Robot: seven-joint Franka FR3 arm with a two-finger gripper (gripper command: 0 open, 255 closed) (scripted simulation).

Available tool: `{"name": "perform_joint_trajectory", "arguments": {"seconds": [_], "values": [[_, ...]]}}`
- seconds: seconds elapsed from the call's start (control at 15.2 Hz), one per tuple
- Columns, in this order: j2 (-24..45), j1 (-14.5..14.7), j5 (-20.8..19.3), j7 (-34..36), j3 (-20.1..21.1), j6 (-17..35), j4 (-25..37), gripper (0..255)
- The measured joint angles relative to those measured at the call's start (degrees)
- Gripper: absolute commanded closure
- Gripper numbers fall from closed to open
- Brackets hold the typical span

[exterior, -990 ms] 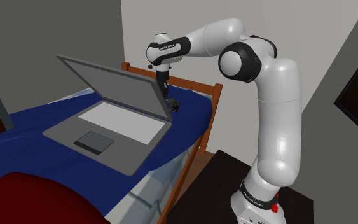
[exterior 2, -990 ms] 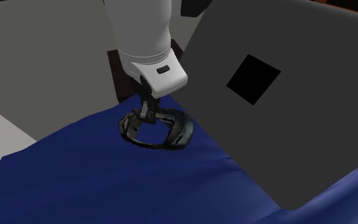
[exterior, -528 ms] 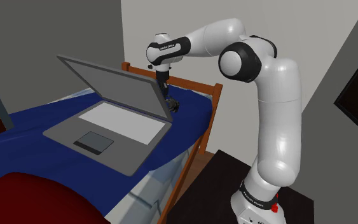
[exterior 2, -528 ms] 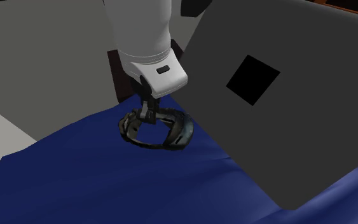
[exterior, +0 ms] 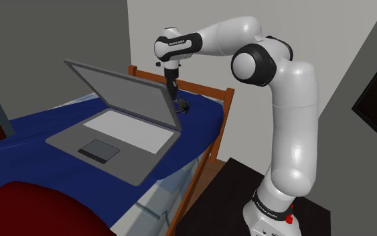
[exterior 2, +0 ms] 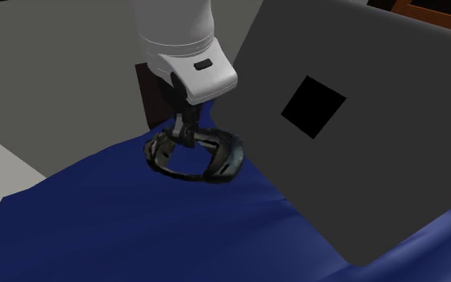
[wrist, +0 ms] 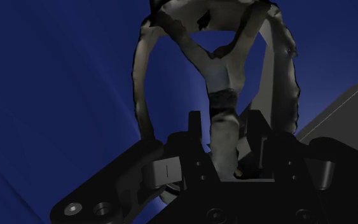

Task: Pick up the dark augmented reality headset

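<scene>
**Item:** dark headset (exterior 2: 225, 160), ring-shaped, with a narrow cross-band arching over the ring.

**Location:** on or just above the blue bed cover (exterior 2: 127, 232), near the wooden bed frame (exterior: 229, 110). It is just beside the raised lid (exterior 2: 360, 144) of a large open laptop (exterior: 113, 131).

**Hazards (judged):**
1. The grip takes only the narrow cross-band, away from the ring's thicker front. On a brisk lift the ring could swing or tip and slip from between the fingers.
2. The lid stands close on one side. A sideways carry, or a swinging ring, could knock against it.
3. The band looks slim and may flex, letting the ring sag back onto the cover or twist in the grip.

**Hand (exterior 2: 185, 136):** black, pointing down, pinching the cross-band. In the wrist view the fingers (wrist: 195, 130) stand either side of the band and press on it.

**Relation:** the ring lies directly beneath the hand and spreads out around the fingertips, with the band rising between them. The thicker front sits toward the lid. Whether the ring's underside touches the cover cannot be told.
</scene>
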Motion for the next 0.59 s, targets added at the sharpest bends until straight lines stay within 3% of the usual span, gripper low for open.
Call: {"name": "perform_joint_trajectory", "arguments": {"seconds": [0.59], "values": [[-0.6, -0.2, -0.2, -0.1, -0.2, -6.4, 5.8, 255]]}}
